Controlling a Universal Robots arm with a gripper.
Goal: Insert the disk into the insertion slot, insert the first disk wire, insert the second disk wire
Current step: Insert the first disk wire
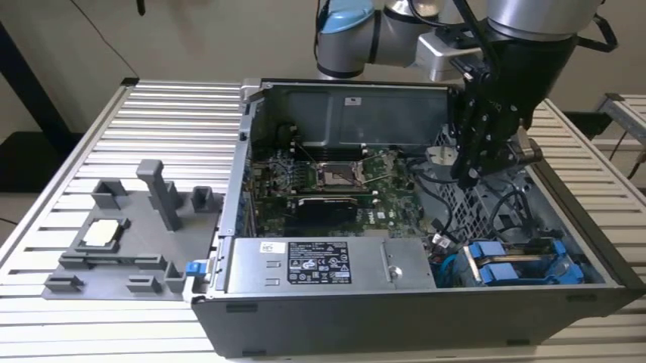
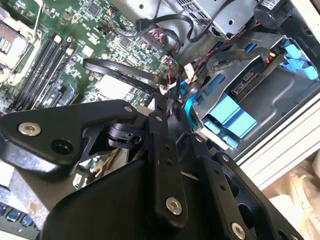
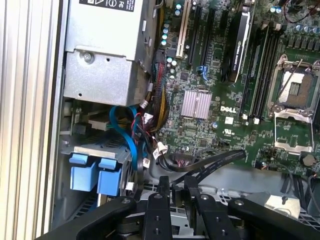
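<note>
Nearest the table's (image 1: pixel 121 333) front edge, the open computer case (image 1: pixel 404 318) is seen lying on its side. The power supply (image 1: pixel 323 265) is set along the case's near wall. The disk (image 1: pixel 501 274), in its blue carrier, is seated in the drive bay at the case's near corner on the exterior view's right. The carrier's two blue tabs are set side by side. Loose black cables (image 3: pixel 210 162) and a blue cable (image 3: pixel 131 145) are seen between the bay and the gripper (image 1: pixel 470 180). The gripper is held above the case interior, farther back than the disk and apart from it. Its fingers (image 3: pixel 162 187) are parted narrowly, with nothing gripped. The motherboard (image 1: pixel 333 178) is seen beyond. A grey fixture (image 1: pixel 131 242) is placed on the table's side at the exterior view's left.
</note>
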